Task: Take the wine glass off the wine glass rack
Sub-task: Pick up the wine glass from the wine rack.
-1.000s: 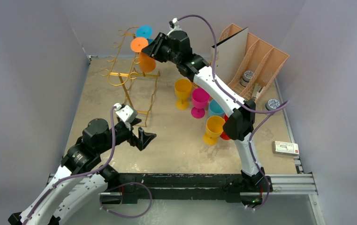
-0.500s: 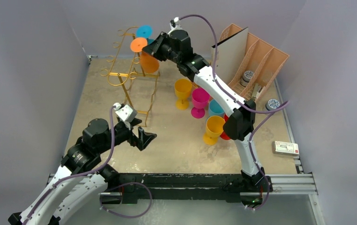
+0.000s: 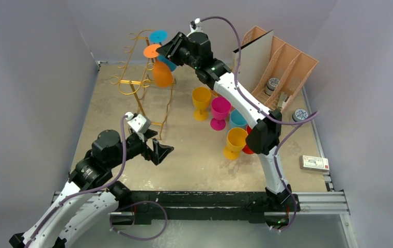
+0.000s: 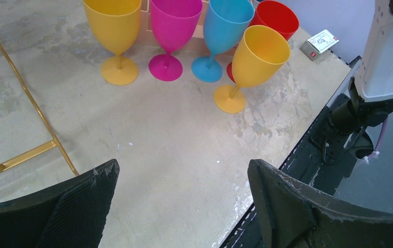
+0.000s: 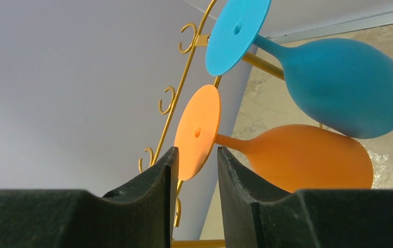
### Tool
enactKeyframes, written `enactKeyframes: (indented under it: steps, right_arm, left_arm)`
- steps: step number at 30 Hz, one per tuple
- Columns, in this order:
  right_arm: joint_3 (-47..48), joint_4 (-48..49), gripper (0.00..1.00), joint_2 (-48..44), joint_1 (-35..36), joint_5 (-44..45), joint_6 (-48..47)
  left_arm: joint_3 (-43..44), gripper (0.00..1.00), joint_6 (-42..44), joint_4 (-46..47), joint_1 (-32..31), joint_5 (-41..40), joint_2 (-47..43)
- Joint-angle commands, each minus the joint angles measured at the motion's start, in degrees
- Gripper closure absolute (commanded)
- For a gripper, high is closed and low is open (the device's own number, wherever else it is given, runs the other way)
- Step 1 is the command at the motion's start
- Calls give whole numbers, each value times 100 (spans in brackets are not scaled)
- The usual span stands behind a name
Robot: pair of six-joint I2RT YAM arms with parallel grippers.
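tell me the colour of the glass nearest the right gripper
Orange wine glass; right wrist view shows best.

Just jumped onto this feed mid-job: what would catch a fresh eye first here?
The orange wine glass hangs upside down on the gold wine glass rack at the far left, and the right gripper is right at its foot, jaws partly apart; I can't tell whether they touch it. A blue glass hangs just beside it. In the middle stands a bright cluster of glasses, and the left gripper hovers open near the front.
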Motion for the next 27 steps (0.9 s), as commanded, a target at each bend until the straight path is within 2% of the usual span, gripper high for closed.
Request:
enactKeyframes:
  steps: [1, 4, 9, 18, 27]
  right_arm:
    - [311, 139, 63, 12, -18, 583, 81]
    - [515, 104, 64, 154, -18, 587, 85]
    - [629, 133, 74, 251, -18, 502, 106]
    - [598, 114, 72, 266, -18, 391, 204]
    - [570, 114, 87, 221, -18, 327, 310]
  left_arm:
    - [-29, 7, -232, 327, 11, 114, 114]
    - [14, 7, -245, 298, 11, 176, 169]
    - [75, 7, -210, 230, 13, 166, 122]
    - [17, 7, -183, 200, 11, 110, -84]
    - [35, 7, -192, 164, 12, 105, -76]
